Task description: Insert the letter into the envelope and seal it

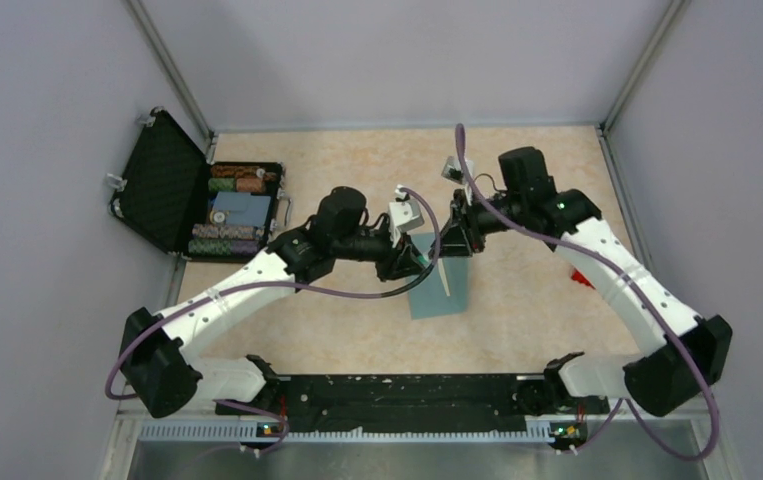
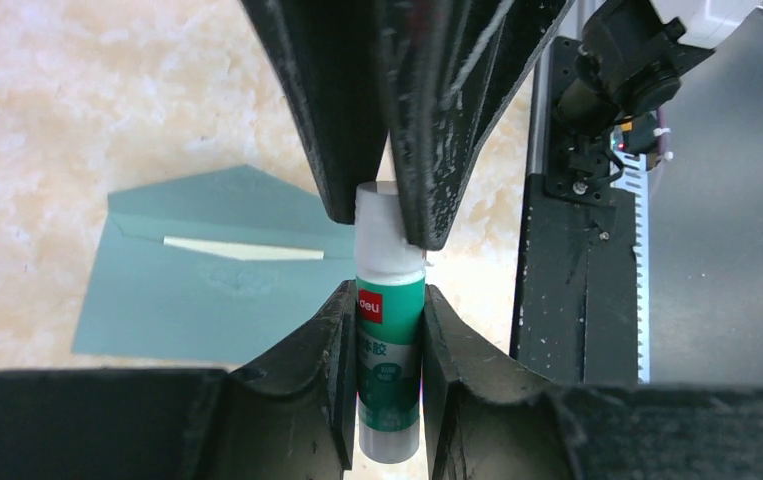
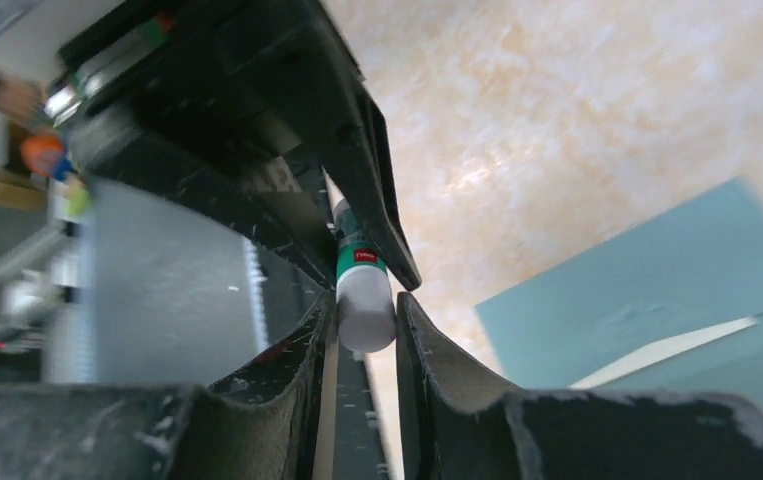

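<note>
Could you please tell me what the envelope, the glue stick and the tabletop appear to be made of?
The envelope looks like matte teal paper: it has crisp folds and a flat, glare-free face. The glue stick is probably smooth plastic, with a white cap and a glossy green printed label. The tabletop is beige with marbled mottling and a soft sheen; it could be laminate or stone-look board, and I cannot tell which.

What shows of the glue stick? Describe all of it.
The glue stick is a small plastic-looking cylinder: green body with a red logo patch and white print, white cap. It is held off the table near the envelope, pinched at both ends: the left tool on the green body, the right tool on the cap.
</note>
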